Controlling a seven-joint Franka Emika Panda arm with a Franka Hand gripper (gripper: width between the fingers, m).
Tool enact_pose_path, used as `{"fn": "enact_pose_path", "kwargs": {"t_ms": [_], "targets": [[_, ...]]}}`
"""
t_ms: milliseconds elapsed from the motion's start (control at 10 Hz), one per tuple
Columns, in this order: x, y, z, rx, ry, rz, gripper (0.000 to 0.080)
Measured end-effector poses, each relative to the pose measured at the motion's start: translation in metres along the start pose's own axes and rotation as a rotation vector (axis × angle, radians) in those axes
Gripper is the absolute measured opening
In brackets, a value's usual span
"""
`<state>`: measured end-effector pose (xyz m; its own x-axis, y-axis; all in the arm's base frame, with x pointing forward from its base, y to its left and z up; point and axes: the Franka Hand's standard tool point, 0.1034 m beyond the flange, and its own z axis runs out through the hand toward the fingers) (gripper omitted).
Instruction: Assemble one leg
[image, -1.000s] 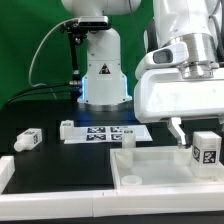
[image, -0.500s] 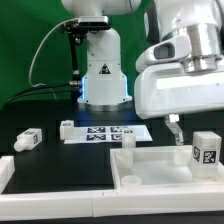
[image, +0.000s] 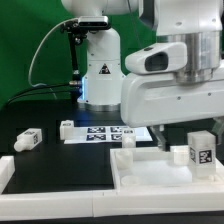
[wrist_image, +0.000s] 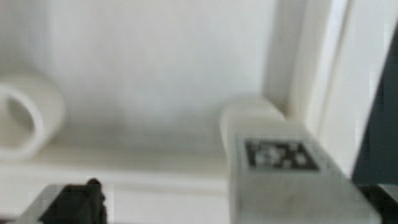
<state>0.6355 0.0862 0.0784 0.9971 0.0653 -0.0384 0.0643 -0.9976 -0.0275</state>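
The jaws stood apart, though the wrist view caught one dark fingertip only, and the arm's bulk hid most of the gripper in the exterior view. Nothing seemed held. Just beside the jaws the leg, a short white plastic peg-like block with a black-and-white tag, stood upright by the rim of the large white square tray. The step was likely the approach; next the jaws needed centring over the leg before closing. Both views showed a round fitting in the tray; only the exterior view showed a second peg well away from the jaws.
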Motion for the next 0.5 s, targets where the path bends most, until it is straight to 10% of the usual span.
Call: {"fn": "enact_pose_path", "kwargs": {"t_ms": [200,400,500], "targets": [[0.0049,-0.0049,0.0005,-0.009,0.013,0.027,0.0649],[0.0049,-0.0046,0.0007,-0.008,0.012,0.063,0.0385],[0.0048,-0.0052,0.0007,-0.007,0.013,0.13,0.0385]]}}
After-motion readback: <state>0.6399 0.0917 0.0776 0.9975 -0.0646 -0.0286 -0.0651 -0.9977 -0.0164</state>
